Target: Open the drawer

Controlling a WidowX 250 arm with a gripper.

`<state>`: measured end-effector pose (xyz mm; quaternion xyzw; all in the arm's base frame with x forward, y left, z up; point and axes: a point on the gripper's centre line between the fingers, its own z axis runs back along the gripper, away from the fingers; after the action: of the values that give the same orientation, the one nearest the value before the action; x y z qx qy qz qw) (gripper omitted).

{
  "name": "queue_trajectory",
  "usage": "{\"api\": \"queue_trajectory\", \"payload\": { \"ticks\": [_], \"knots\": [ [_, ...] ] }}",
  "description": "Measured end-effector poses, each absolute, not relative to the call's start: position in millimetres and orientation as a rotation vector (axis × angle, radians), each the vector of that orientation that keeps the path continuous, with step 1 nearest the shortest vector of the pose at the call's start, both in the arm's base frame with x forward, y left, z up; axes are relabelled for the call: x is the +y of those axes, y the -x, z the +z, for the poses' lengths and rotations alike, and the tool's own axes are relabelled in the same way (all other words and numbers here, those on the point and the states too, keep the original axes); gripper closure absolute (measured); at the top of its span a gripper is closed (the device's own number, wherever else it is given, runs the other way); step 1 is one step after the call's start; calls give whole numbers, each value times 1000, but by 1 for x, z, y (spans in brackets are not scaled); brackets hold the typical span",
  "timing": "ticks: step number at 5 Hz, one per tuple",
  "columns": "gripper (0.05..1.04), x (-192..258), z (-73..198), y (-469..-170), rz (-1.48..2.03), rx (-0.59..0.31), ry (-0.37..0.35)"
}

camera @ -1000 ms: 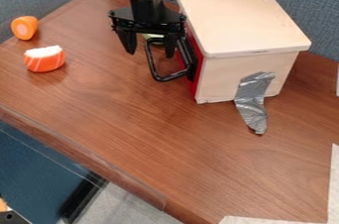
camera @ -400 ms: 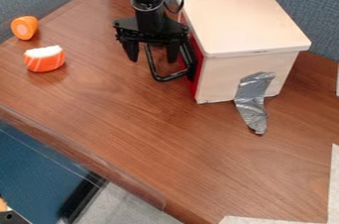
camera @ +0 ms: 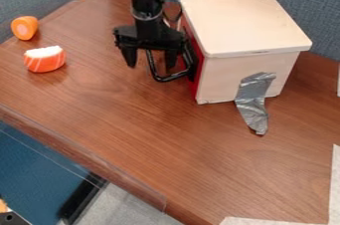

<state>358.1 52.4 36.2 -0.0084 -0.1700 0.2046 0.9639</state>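
You have a brown wooden table carrying a pale wooden box, your landmark. The box should be light enough to skid under a hard tug, so pull gently and straight out from its red side. The drawer is in that side of the box and looks shut; expect stiff, sturdy walls and perhaps some drag at the start. Your gripper hangs beside the red side, its fingers apart and the handle's outer bar seemingly between them; you have no clamp on it. Silver tape runs down the box's front wall to the table and probably helps anchor it. The black handle juts from the red side, rigid and likely smooth, so take it at the middle of the outer bar, where slipping or twisting is least likely. The salmon sushi toy and orange piece lie well apart from the box, beyond the handle.
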Motion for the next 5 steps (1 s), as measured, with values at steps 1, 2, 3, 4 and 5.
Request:
{"api": "queue_trajectory", "payload": {
  "ticks": [1, 2, 3, 4, 5],
  "knots": [
    [121, 52, 31, -356, 420, -345, 12],
    [404, 54, 29, -354, 431, -347, 6],
    [714, 51, 29, -355, 415, -349, 19],
    [837, 52, 26, -352, 446, -345, 29],
    [850, 61, 24, -344, 484, -329, 35]
  ]
}}
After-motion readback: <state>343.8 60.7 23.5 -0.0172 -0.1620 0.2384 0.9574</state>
